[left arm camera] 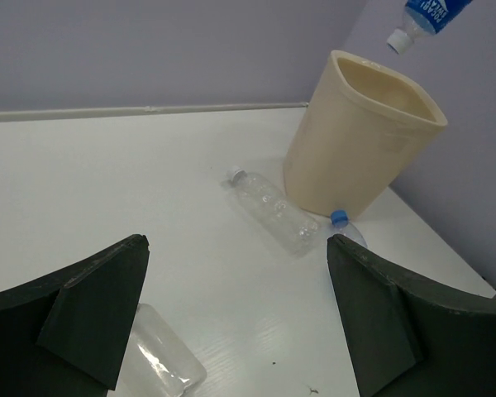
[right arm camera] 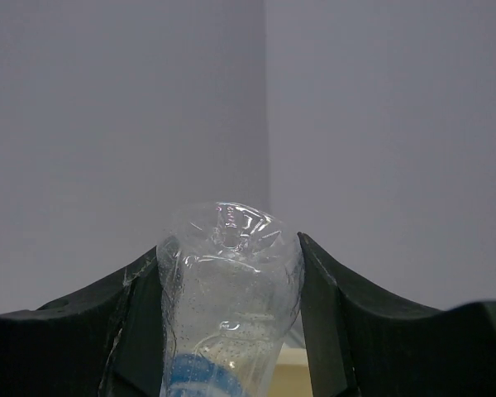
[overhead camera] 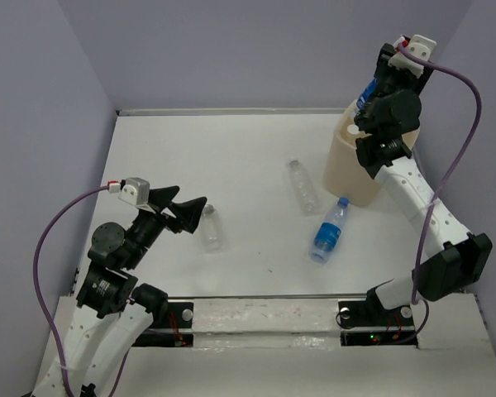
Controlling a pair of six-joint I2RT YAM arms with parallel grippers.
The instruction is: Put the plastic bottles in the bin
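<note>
The held bottle (right arm camera: 227, 318) is pinched between the two fingers of the right hand (right arm camera: 229, 273), which is closed onto its clear body near the base; the wall looks dented in there, so it reads as thin, soft and very light, likely empty. From the left wrist view it hangs cap down, blue label showing, directly above the open mouth of the bin (left arm camera: 355, 157). Such a thing should fall freely once let go, though a smooth crushed skin can cling or slip sideways. Below and well apart from that hand, three more bottles lie on the table (overhead camera: 190, 157): a blue-labelled bottle (overhead camera: 329, 231) just beside the bin's foot, a clear bottle (overhead camera: 302, 186) near it, and a second clear bottle (overhead camera: 212, 228) right under the left hand (overhead camera: 188, 198), whose fingers are spread wide and hold nothing. Each is best taken across the middle of the body, with light pressure. The bin stands in the far corner close to the side wall (overhead camera: 479, 99), so room beyond the right hand is tight; around the left hand there is open table.
</note>
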